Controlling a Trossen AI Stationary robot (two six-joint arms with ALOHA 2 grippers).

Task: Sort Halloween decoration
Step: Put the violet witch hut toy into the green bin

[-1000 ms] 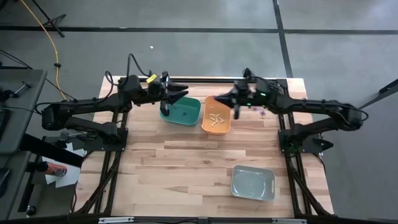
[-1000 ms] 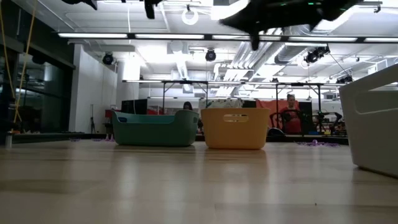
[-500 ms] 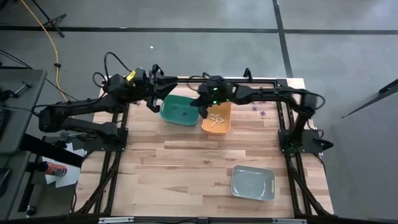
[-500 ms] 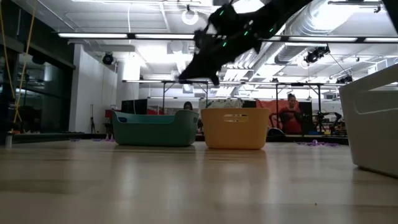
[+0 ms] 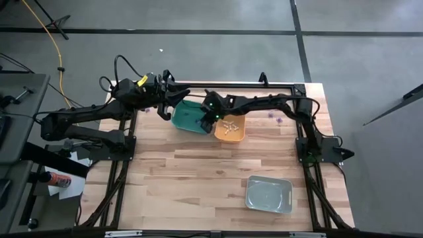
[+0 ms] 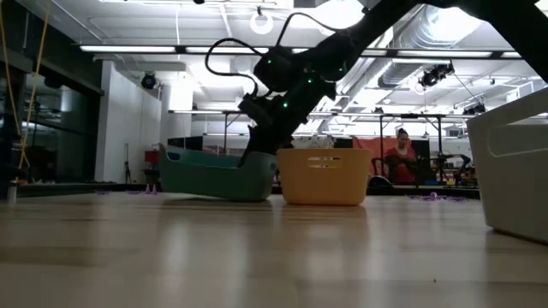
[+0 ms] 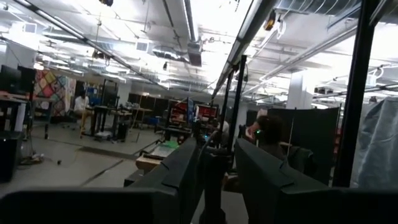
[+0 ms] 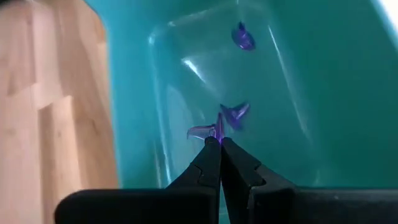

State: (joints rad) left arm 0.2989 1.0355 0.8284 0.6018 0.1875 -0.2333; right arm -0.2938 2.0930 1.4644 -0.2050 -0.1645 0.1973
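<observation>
Purple trinket [image 8: 205,131] is pinched at the tips of the right tool [image 8: 219,147], above the green bin [image 8: 323,93]
The bin is tilted up; a snagged trinket could be dragged out. The left tool [image 7: 214,171], fingers parted, is raised away

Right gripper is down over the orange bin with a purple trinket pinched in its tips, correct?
Not quite. The right gripper is over the green bin, not the orange bin; the right wrist view shows green walls around it. The rest holds: its tips are shut on a purple trinket.
</observation>
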